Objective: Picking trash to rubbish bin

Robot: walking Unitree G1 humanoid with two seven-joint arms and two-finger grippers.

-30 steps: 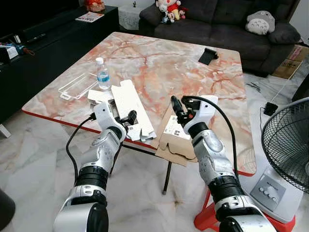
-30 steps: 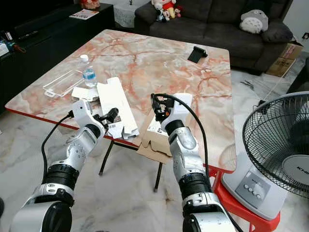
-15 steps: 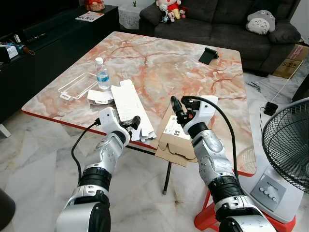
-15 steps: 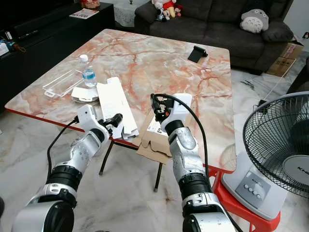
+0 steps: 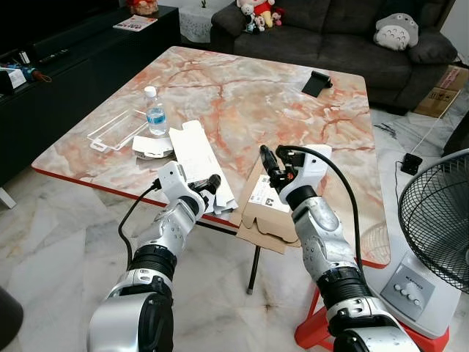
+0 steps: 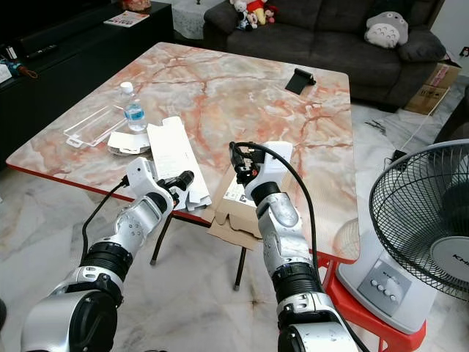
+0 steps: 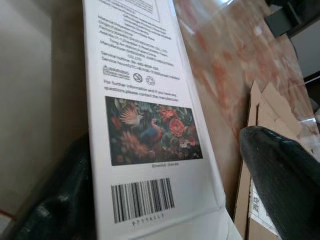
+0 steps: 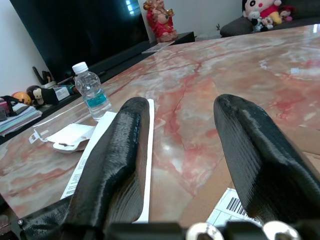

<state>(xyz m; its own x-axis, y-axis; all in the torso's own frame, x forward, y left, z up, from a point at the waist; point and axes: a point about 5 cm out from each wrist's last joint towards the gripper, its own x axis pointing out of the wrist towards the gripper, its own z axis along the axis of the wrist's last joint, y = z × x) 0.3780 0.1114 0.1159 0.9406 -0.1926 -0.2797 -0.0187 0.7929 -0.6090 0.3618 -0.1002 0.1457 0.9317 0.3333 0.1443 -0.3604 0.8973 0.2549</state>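
Approaching the near edge of the marble table, we are bringing the left gripper up to the flattened white carton, which is lying on the tabletop with its near end overhanging the edge. In the left wrist view the barcode end of the carton is sitting between the two black fingers, which are apart and not yet clamped on it. We are holding the right gripper above the flattened brown cardboard, which is also lying at the table edge just beside the white carton; its fingers are spread wide with nothing between them. Other trash is lying farther in on the table: a plastic water bottle, a small white tray touching the carton's far side, and a clear plastic tray. We are judging the main risk to be a weak pinch (the carton is thin, smooth and flexible): closing on the outermost lip alone could let it bend and slip out, or drag it off the edge onto the floor. Pulling it could also disturb the white tray. No rubbish bin is identifiable here, so carrying will require locating it.
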